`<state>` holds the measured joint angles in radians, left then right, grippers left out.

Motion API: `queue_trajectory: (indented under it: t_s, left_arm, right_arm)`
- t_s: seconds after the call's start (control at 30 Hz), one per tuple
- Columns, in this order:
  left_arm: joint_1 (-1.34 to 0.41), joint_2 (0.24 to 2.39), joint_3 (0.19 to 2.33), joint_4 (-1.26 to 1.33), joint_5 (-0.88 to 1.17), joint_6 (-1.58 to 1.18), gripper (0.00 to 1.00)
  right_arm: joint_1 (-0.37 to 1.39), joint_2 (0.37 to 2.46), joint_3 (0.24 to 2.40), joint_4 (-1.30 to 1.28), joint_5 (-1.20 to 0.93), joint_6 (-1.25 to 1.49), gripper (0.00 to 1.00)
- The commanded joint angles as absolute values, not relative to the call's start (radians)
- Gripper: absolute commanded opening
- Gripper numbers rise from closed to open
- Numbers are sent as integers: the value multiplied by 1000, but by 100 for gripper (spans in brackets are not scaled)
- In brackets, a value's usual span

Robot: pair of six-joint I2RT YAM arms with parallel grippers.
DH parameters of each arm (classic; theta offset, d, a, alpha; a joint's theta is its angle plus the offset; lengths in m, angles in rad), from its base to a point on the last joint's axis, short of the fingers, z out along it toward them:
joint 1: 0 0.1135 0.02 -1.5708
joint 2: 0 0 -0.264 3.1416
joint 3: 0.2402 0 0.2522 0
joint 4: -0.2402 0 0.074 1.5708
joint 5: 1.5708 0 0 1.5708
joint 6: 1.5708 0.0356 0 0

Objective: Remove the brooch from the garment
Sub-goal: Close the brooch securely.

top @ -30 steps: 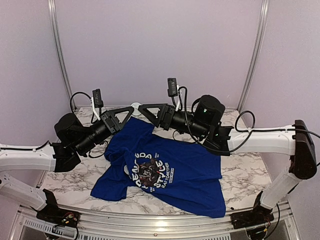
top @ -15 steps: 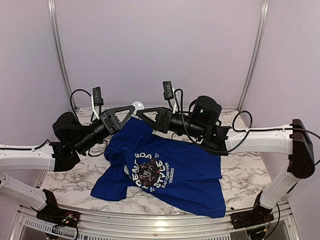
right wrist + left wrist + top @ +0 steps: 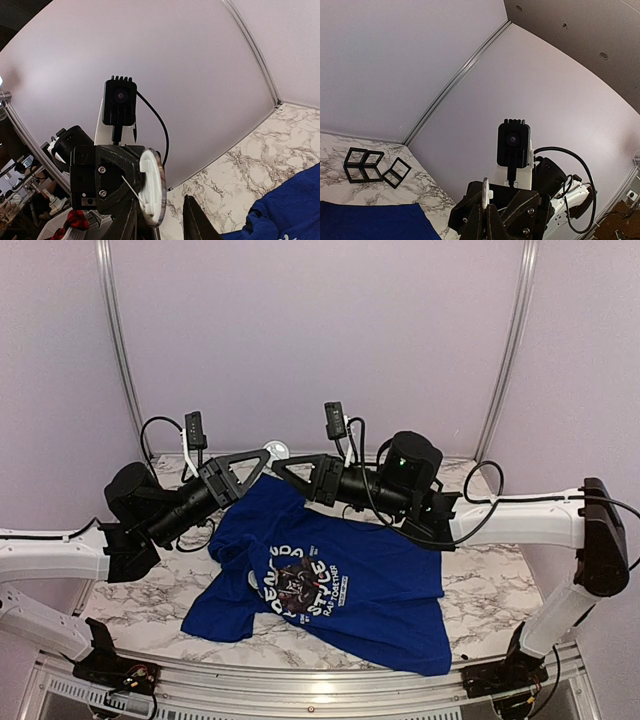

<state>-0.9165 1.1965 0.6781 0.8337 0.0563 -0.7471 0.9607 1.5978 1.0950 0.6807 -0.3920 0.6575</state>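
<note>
The royal-blue T-shirt lies flat on the marble table, panda print up; its edge shows in the left wrist view and the right wrist view. The brooch, a round white-backed disc, is off the shirt and in the air above the table's back. My left gripper is shut on the brooch, seen edge-on between its fingers. My right gripper is open just beside it. The disc with its loose pin stands by the right gripper's left finger, apart from the other finger.
Black wire-frame cubes stand on the marble near the back wall. Metal frame posts rise at both back corners. Both arms meet tip to tip above the shirt's collar end.
My right gripper has shifted slightly left and lower under the brooch. The brooch and my left gripper rose a little. The shirt has not moved.
</note>
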Motion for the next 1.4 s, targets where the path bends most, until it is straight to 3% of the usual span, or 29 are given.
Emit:
queue_trajectory:
  t_s: [0.0,0.43,1.37]
  left_arm:
    - [-920,1201,699,837,63,-730,0]
    - [-920,1208,700,830,63,-735,0]
    - [-919,1216,702,841,84,-741,0]
  right_arm:
    - [959,1582,1108,699,-386,653,32]
    - [958,1571,1100,723,-384,651,40]
    - [950,1583,1103,723,-375,669,20]
